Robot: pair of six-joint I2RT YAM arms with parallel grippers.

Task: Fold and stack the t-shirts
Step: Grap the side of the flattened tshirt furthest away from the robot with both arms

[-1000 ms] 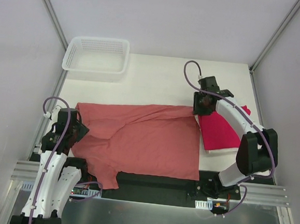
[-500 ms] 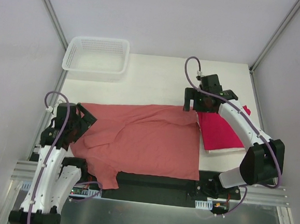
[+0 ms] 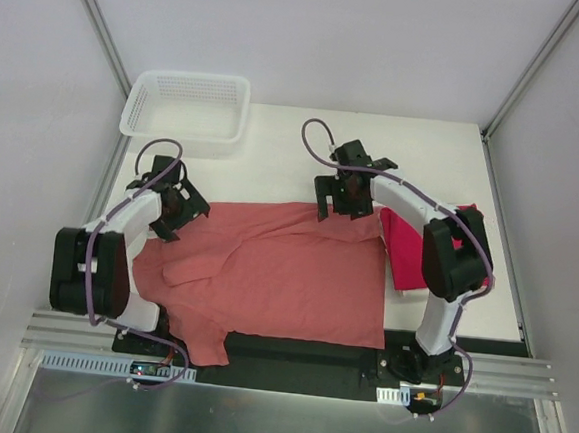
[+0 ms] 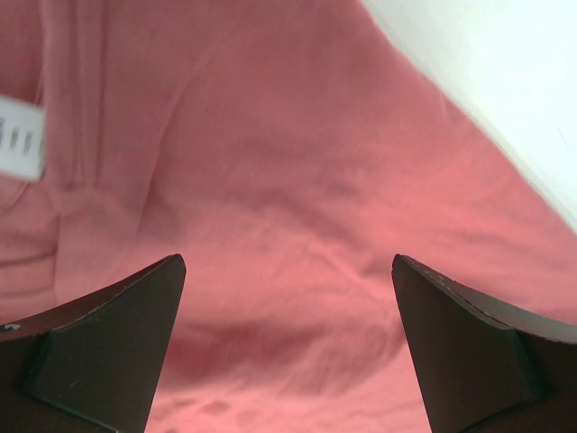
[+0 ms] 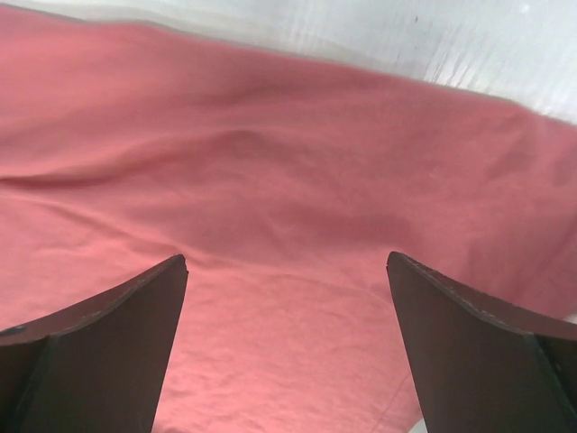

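Risking a skewed fold: salmon-pink t-shirt (image 3: 286, 266) spread on bench (image 3: 274, 155), left jaws released over its left end, right jaws released over its far edge; easily bunched by uneven pinches, or shoved onto crimson t-shirt (image 3: 407, 256) right of it.

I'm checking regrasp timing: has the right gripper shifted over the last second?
Yes. The right gripper has slid leftward along the far edge of the salmon t-shirt, away from the crimson t-shirt and nearer the white basket.

salmon t-shirt (image 3: 275, 271) spread | crimson t-shirt (image 3: 414, 254) folded, right | left pincer (image 3: 186, 217), right pincer (image 3: 338, 201): jaws apart
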